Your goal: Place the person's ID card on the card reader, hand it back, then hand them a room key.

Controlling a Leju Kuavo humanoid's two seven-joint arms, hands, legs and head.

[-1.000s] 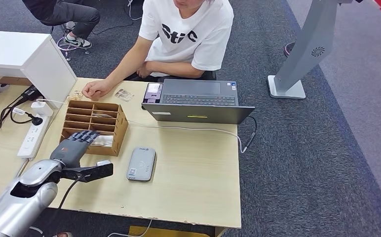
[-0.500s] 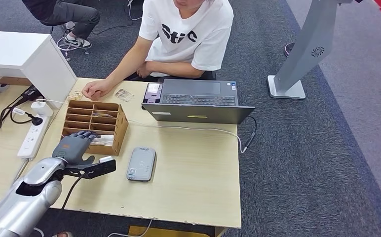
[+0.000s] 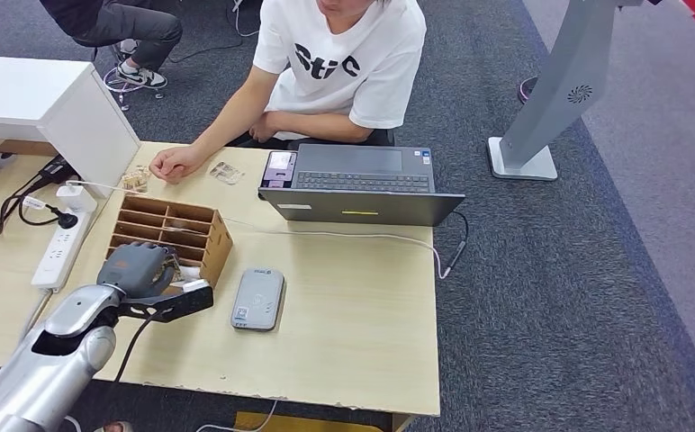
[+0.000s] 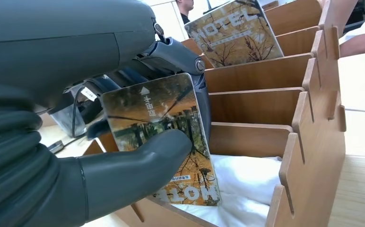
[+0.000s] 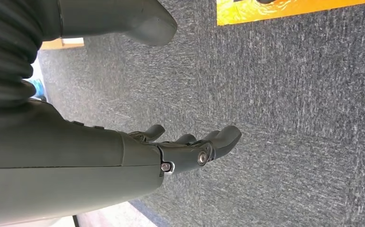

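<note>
Room key (image 4: 164,142) partly behind thumb (image 4: 133,165)

An open grey laptop (image 3: 359,183) sits at the far edge of the light wooden table (image 3: 353,306), its white cable (image 3: 389,237) trailing across the tabletop toward the right edge. A white power strip (image 3: 56,252) lies at the table's left side beside a white box (image 3: 51,108). Grey carpet (image 3: 587,270) covers the floor, where a grey stand (image 3: 551,99) rises on the right
</note>
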